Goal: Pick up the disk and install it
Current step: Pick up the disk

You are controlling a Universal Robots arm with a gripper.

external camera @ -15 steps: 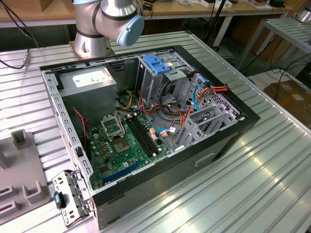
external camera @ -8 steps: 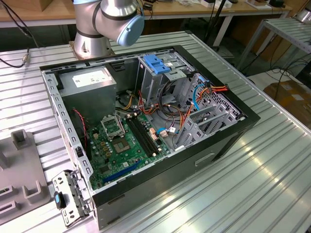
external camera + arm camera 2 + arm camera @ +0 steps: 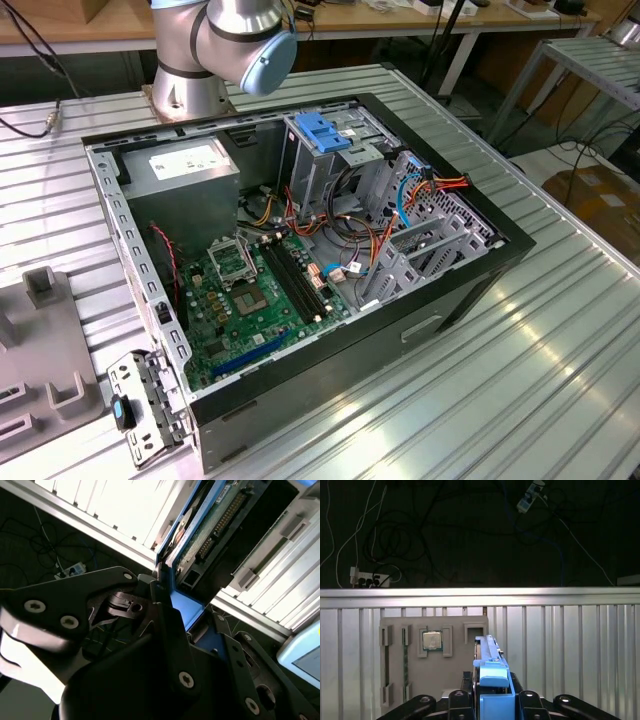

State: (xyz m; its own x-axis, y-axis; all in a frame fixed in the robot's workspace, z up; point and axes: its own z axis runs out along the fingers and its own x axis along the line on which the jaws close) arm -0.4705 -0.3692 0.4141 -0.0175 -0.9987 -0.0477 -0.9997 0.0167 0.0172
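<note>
My gripper (image 3: pixel 493 704) is shut on the disk (image 3: pixel 489 666), which stands on edge between the black fingers (image 3: pixel 457 702). In the first wrist view the disk's blue carrier frame rises from the jaws above the ribbed table. The second wrist view shows the same disk (image 3: pixel 216 521) from the side, with its green circuit board and connector pins edged in blue, and the gripper (image 3: pixel 176 611) clamped on its blue end. The open computer case (image 3: pixel 470 262) lies on the table in the exterior view, with its grey drive cage (image 3: pixel 318 172) at the back.
A grey fixture plate (image 3: pixel 434 672) holding a processor chip (image 3: pixel 432 641) lies on the ribbed aluminium table (image 3: pixel 570 645) below the disk. Inside the case are a motherboard (image 3: pixel 262 290), loose cables (image 3: pixel 420 190) and a blue latch piece (image 3: pixel 322 130) atop the cage. The arm's base (image 3: pixel 195 70) stands behind the case.
</note>
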